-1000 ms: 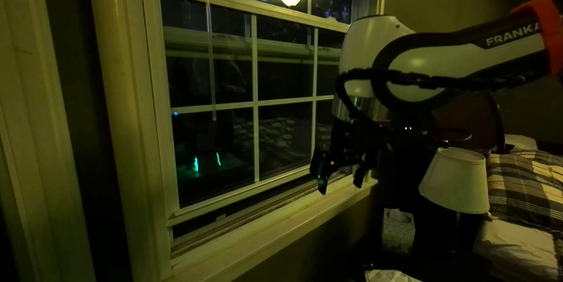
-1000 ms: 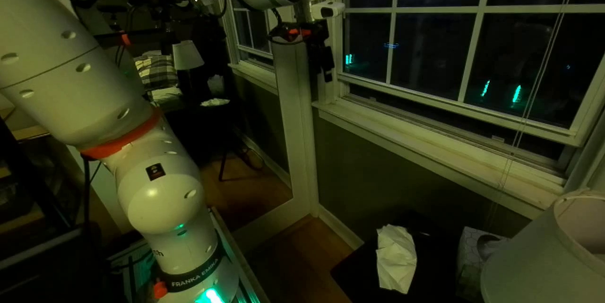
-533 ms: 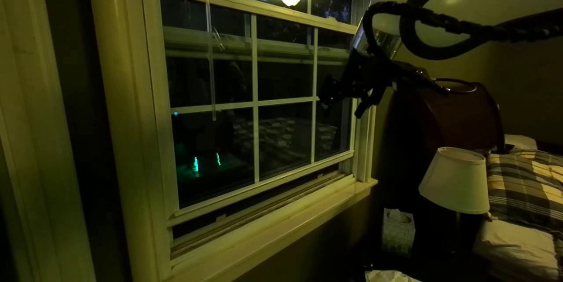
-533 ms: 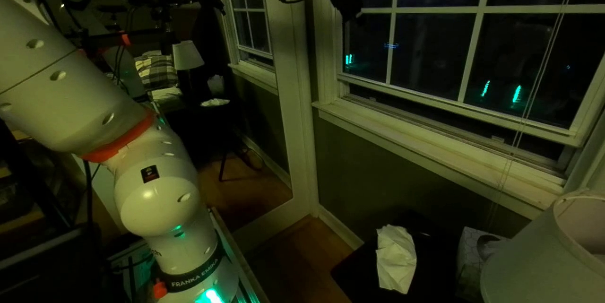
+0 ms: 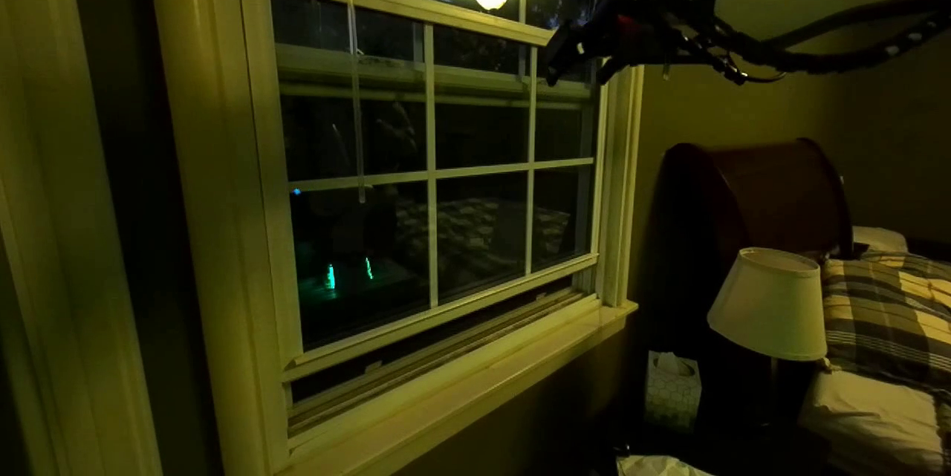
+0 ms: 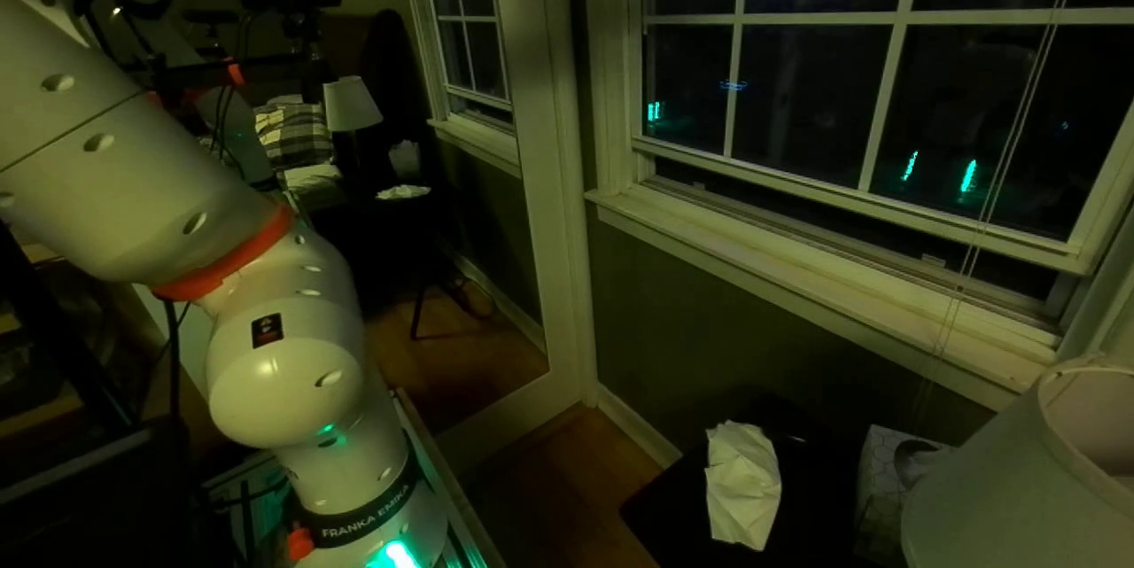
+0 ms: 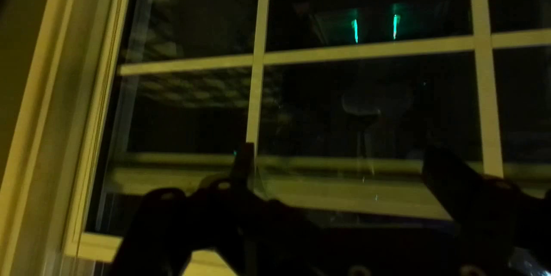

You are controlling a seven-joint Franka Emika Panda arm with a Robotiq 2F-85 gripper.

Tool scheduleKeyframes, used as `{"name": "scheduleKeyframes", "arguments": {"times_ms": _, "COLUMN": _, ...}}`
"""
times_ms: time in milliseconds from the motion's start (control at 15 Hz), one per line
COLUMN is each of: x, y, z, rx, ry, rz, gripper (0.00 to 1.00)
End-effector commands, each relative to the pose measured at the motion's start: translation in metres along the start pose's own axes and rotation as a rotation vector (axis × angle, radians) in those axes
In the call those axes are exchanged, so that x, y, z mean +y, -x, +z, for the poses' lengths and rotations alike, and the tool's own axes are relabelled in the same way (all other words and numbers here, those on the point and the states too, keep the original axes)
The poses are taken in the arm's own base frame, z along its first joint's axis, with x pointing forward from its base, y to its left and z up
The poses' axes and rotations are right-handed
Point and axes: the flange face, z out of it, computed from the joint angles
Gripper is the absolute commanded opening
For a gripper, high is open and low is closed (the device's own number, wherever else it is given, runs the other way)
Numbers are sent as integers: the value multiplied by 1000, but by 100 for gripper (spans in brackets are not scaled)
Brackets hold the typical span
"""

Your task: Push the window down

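You've got one window [image 5: 432, 174], plus one lamp [image 5: 770, 305] and one tissue box [image 5: 673, 391] way below your hand [image 7: 340, 148]. It's spread wide, window right ahead of it; can't tell if they're touching.

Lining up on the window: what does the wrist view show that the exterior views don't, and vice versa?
Only the wrist view: a close look from behind at the parted fingers.
Only the exterior views, both: the table lamp, tissue box, windowsill and dark gap beneath the sash window.
Shared: the sash window's barred glass and green reflections.
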Motion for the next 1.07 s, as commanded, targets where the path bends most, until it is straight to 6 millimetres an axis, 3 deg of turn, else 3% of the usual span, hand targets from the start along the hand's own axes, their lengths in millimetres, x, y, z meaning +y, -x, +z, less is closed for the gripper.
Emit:
{"name": "scheduleKeyframes", "arguments": {"times_ms": 0, "x": 5, "y": -38, "z": -6, "rx": 160, "ry": -6, "rz": -21, "gripper": 100}}
{"name": "scheduleKeyframes", "arguments": {"times_ms": 67, "x": 5, "y": -43, "z": -8, "rx": 157, "ry": -47, "rz": 24, "gripper": 100}}
{"name": "scheduleKeyframes", "arguments": {"times_ms": 133, "x": 7, "y": -31, "z": -10, "rx": 131, "ry": -20, "rz": -5, "gripper": 100}}
{"name": "scheduleKeyframes", "arguments": {"times_ms": 533, "x": 6, "y": -43, "z": -8, "rx": 151, "ry": -35, "rz": 6, "gripper": 100}}
{"name": "scheduleKeyframes", "arguments": {"times_ms": 800, "x": -2, "y": -80, "z": -6, "rx": 286, "ry": -124, "rz": 11, "gripper": 100}}
{"name": "scheduleKeyframes", "arguments": {"times_ms": 1000, "x": -3, "y": -104, "z": 6, "rx": 367, "ry": -180, "rz": 15, "gripper": 100}}
